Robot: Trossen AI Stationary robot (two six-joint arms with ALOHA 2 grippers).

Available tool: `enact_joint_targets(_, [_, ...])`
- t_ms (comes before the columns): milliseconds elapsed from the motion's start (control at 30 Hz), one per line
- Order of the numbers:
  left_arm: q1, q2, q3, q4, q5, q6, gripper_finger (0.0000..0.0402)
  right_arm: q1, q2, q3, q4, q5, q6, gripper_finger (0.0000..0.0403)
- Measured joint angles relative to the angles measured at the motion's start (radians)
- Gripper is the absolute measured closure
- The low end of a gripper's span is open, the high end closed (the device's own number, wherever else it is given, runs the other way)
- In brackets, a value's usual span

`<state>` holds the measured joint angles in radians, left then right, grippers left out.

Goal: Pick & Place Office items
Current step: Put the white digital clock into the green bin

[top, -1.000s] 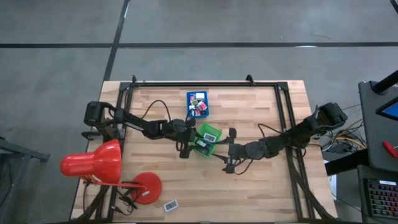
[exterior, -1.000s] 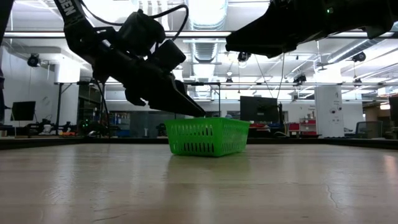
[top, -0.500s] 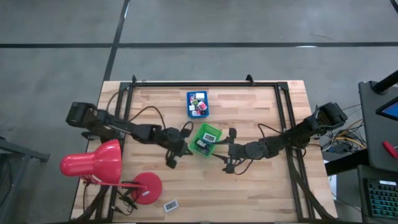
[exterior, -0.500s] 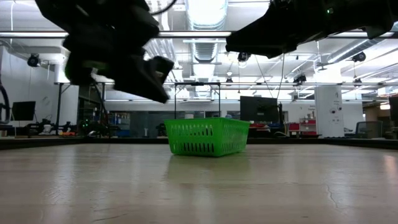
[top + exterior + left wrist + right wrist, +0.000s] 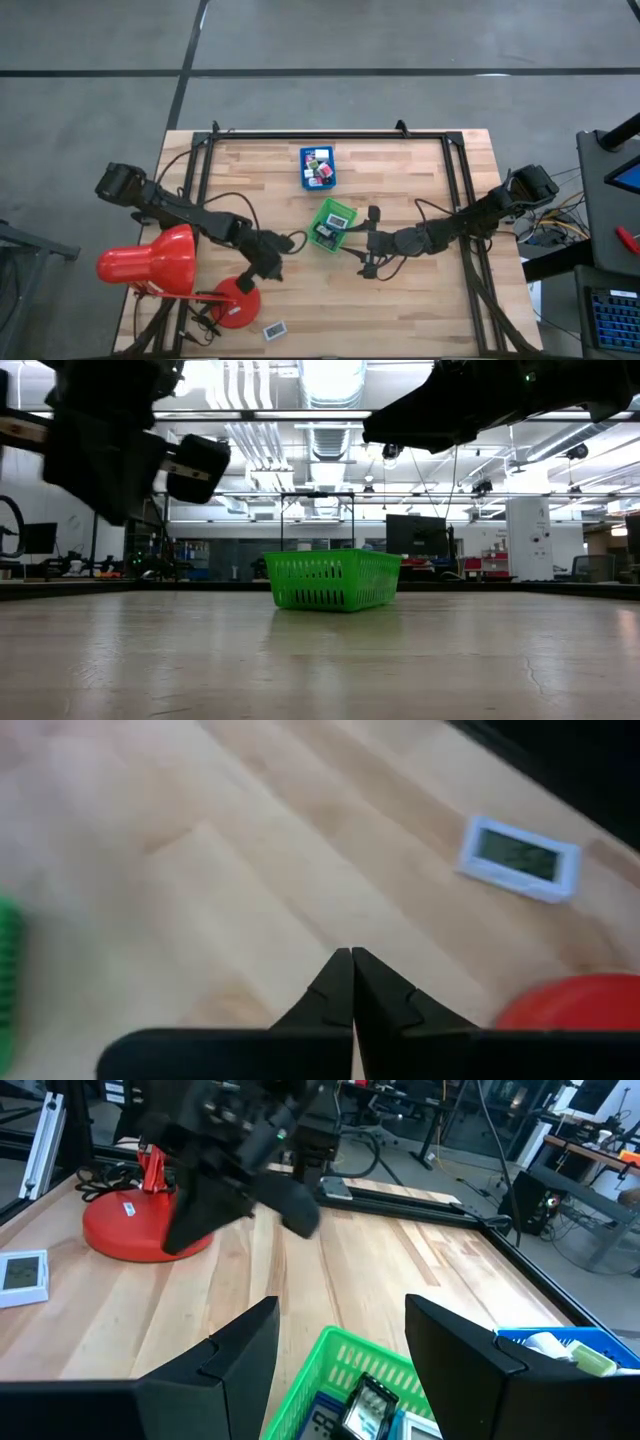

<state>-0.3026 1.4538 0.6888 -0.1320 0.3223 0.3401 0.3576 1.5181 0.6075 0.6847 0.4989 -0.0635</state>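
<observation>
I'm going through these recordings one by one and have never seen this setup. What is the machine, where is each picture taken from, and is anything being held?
Two dark robot arms work at a wooden table. One camera looks straight down, one sits at table height, and one rides on each wrist. On the table: a green tray, a blue tray of small pieces, a red desk lamp and a small white display. The left gripper, near the lamp's base, is shut and empty. The right gripper hangs open beside the green tray, holding nothing.

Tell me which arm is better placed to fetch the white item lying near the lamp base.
Left. The left gripper, shut and empty, hangs by the red lamp base, close to the white item. The right gripper waits open beside the green tray, farther off.
</observation>
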Motion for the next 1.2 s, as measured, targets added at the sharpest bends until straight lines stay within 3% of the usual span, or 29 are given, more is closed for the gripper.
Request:
enact_joint_targets(467, [-0.124, 0.015, 0.070, -0.027, 0.076, -0.111, 0.0401, 0.000, 0.000, 0.000, 0.000, 0.000, 0.000, 0.0191])
enact_joint_targets(800, [-0.214, 0.100, 0.169, -0.160, 0.096, -0.220, 0.0401, 0.000, 0.000, 0.000, -0.001, 0.000, 0.004, 0.0191])
enact_joint_targets(1200, [-0.292, 0.155, 0.224, -0.154, 0.207, -0.339, 0.0401, 0.000, 0.000, 0.000, -0.001, 0.000, 0.001, 0.0191])
